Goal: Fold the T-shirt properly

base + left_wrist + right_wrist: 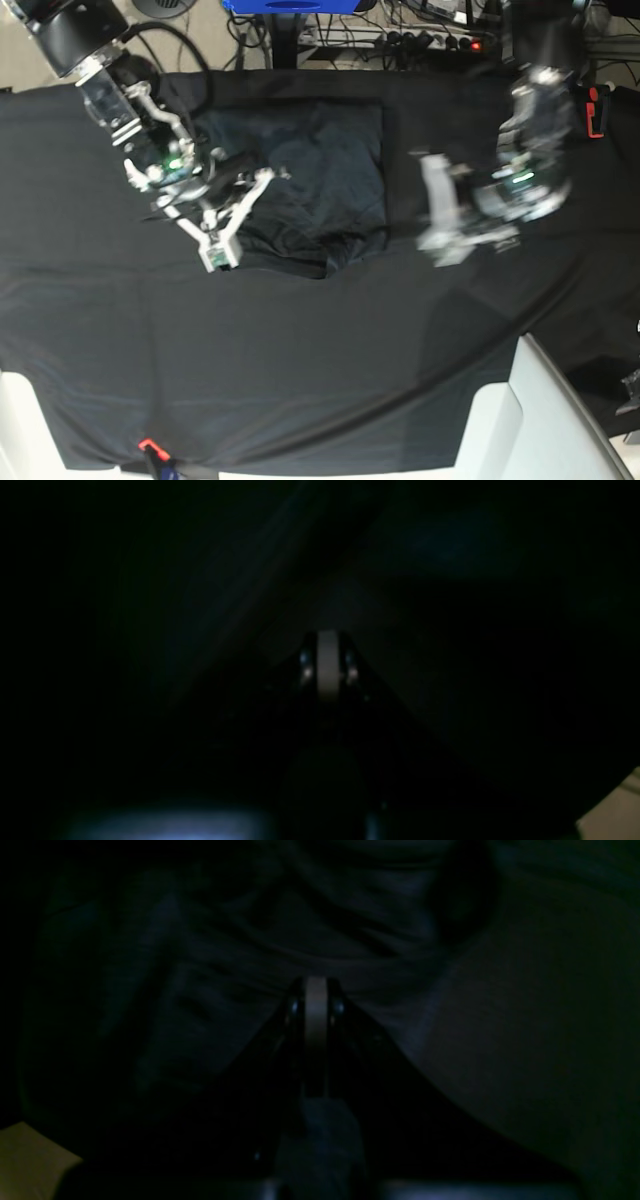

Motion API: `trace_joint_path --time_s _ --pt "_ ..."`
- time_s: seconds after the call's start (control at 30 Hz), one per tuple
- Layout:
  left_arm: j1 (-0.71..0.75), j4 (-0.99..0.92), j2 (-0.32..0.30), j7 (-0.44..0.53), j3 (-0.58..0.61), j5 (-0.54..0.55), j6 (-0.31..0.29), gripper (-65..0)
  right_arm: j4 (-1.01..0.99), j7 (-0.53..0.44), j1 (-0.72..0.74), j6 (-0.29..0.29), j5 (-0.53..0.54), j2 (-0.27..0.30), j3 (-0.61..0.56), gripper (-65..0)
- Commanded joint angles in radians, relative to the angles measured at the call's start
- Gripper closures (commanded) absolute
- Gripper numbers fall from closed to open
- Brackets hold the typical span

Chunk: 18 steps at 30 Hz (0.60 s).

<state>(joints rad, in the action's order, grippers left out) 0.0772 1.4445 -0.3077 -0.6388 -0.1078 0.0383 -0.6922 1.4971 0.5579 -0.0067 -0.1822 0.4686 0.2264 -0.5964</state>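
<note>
Black table cloth (pixel 300 350); power strip (pixel 430 40) and cables beyond far edge; blue bin (pixel 290 5) at top; orange clip (pixel 148 446) on near edge.

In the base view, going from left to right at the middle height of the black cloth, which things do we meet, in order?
right gripper → T-shirt → left gripper, blurred, over the bare black cloth.

T-shirt (pixel 320 160): matt slate-grey knit | table covering (pixel 300 370): matt black cloth
</note>
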Motion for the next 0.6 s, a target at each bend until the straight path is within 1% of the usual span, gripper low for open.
trace_joint_path --time_s 0.0,0.07,0.17,0.23,0.27,0.33,0.43,0.57 --pt "0.014 0.023 -0.006 0.023 -0.046 0.022 -0.006 0.0 0.017 -0.040 0.024 0.002 0.000 0.001 0.003 0.0" --pt "0.075 0.025 -0.018 0.021 -0.122 0.022 -0.006 0.0 0.013 -0.052 0.038 0.002 0.000 0.003 0.002 0.0" --pt "0.157 0.038 -0.025 0.021 -0.203 0.022 -0.006 0.0 -0.016 -0.055 0.061 0.003 0.000 0.005 0.002 0.0" --pt "0.206 0.069 -0.021 0.021 -0.251 0.022 -0.006 0.0 -0.034 -0.057 0.075 0.042 0.000 0.005 0.006 0.0" --pt "0.226 0.085 -0.021 0.021 -0.272 0.027 -0.006 0.0 -0.042 -0.057 0.076 0.071 0.000 0.005 0.008 0.0" --pt "0.260 0.109 -0.020 0.021 -0.304 0.031 -0.006 0.0 -0.060 -0.057 0.093 0.103 0.002 0.005 0.010 0.0" --pt "0.293 0.121 -0.018 0.020 -0.341 0.031 -0.006 0.0 -0.092 -0.060 0.116 0.108 0.002 0.001 0.010 0.0" --pt "0.322 0.120 -0.018 0.020 -0.372 0.031 -0.006 0.0 -0.146 -0.106 0.147 0.112 0.002 0.000 0.008 0.0"
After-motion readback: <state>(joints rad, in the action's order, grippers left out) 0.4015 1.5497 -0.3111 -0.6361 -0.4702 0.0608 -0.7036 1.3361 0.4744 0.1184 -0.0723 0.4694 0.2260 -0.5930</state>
